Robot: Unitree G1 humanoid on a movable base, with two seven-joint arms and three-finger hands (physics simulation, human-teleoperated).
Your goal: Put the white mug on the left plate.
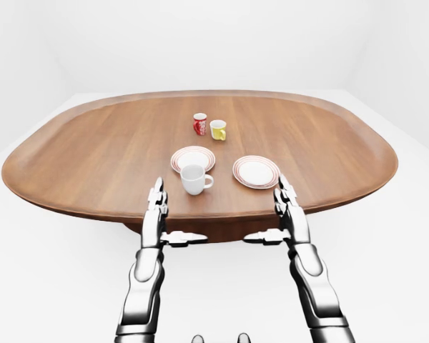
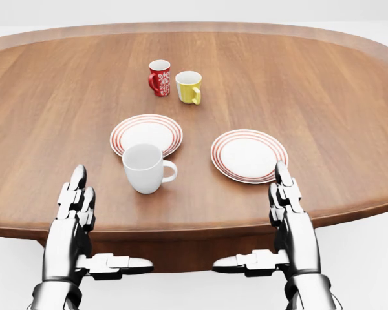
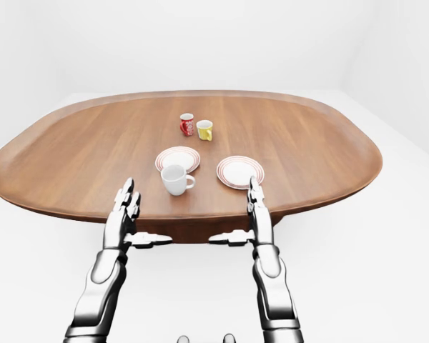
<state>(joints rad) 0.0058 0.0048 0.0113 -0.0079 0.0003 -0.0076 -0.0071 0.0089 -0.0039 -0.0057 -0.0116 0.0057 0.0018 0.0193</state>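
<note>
White mug (image 2: 144,168) upright on wooden table (image 2: 64,116), just below left plate (image 2: 146,134) in head view, rim seemingly overlapping plate edge, contact unclear. Left hand (image 2: 74,210) and right hand (image 2: 288,206) both empty, fingers extended, thumbs pointing inward, at table's near edge.

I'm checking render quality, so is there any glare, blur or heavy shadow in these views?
Head view: sharp, even light, the white mug casting only a faint shadow on the table. Eye views: equally crisp, white surroundings nearly featureless, mild shine on the left hand and right hand.
</note>
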